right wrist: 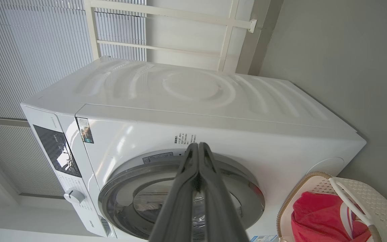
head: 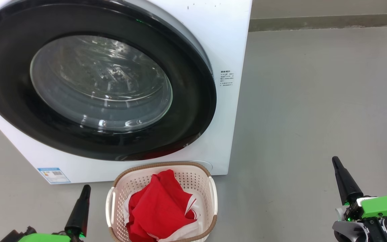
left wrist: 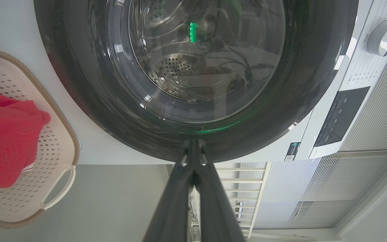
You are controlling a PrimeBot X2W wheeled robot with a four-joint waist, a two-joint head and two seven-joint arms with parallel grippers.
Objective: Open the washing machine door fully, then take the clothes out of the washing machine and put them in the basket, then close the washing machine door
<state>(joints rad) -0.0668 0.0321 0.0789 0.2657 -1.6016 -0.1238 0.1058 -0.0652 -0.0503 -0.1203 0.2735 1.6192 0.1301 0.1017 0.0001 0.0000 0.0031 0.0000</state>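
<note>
**Washing machine door** (head: 101, 84): one, round, with a wide glossy black rim and a bulging clear glass window, closed flush on the front of the washing machine (head: 228, 40). One smooth white box, standing on the matt grey floor (head: 314, 101). Perforated steel drum (left wrist: 176, 69) visible through the glass.

**Clothes** (head: 160, 208): crumpled red fabric with white trim, number of pieces not countable, heaped in the basket (head: 193, 178) just in front of the machine's lower edge. One basket, cream perforated plastic, rounded-rectangular, with a brown woven-look rim and two white side handles (head: 110, 205).

**Markings:** one blue label (head: 53, 175) at the lower left of the front, and one block of small print (head: 226, 78) beside the door rim, both too small to read. One round white knob (left wrist: 386, 37) and one dark control panel (left wrist: 341, 116).

**Left gripper** (head: 86, 188) and **right gripper** (head: 335, 160): two long dark tapering fingers each, pressed together, holding nothing, to either side of the basket.
</note>
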